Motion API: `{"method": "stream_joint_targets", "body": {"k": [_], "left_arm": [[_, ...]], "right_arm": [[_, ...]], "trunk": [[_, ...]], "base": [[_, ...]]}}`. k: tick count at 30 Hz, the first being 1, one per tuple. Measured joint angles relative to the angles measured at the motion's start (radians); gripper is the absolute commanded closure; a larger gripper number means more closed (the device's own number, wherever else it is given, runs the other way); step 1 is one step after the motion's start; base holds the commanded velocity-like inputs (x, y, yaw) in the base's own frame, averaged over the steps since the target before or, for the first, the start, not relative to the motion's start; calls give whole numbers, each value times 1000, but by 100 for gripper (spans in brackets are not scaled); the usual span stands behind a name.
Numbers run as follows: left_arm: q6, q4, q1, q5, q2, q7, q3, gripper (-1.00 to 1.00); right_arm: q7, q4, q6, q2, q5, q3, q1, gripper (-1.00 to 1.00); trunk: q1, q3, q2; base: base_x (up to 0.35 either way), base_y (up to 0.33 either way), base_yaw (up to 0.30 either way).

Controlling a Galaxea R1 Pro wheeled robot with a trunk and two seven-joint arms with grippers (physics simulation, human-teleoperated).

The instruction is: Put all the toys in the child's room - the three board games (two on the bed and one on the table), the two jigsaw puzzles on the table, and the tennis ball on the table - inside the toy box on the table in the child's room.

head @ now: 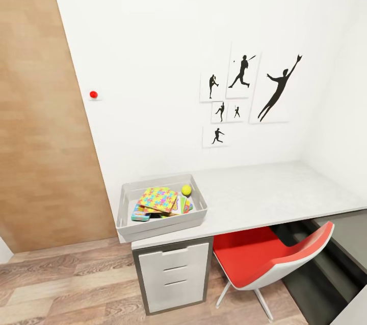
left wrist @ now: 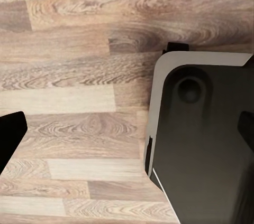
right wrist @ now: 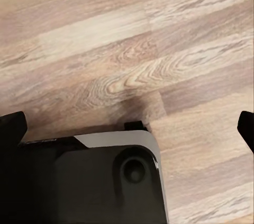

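The toy box (head: 124,208) sits at the left end of the counter (head: 265,192), already holding a jigsaw puzzle (head: 159,198), the tennis ball (head: 186,190) and the edge of a board game (head: 139,214). I can't count every toy in there, so I judge this a checking or fetching stage; next I'd turn toward the bed for any remaining game. Both wrist cameras look down at the plank floor (left wrist: 79,102) with dark fingertips at the frame edges, so both jaws read as wide and empty, well apart from the box.
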Motion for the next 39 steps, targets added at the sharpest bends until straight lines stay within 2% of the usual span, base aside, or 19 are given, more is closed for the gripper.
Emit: {"method": "stream_joint_targets", "body": {"k": [6,8,39], "left_arm": [[-1,-1,0,0,1,-1,-1,-100],[-1,-1,0,0,1,-1,-2,-100],[-1,-2,0,0,-2,-1,-1,-100]], "right_arm": [[138,0,4,-3,2,0,0,-100],[159,-1,4,-1,1,-1,0,-100],[177,2,21,2,-2,-3,0,-100]], "trunk": [[0,0,0],[0,0,0],[0,0,0]], "base": [[0,0,0],[0,0,0],[0,0,0]]}}
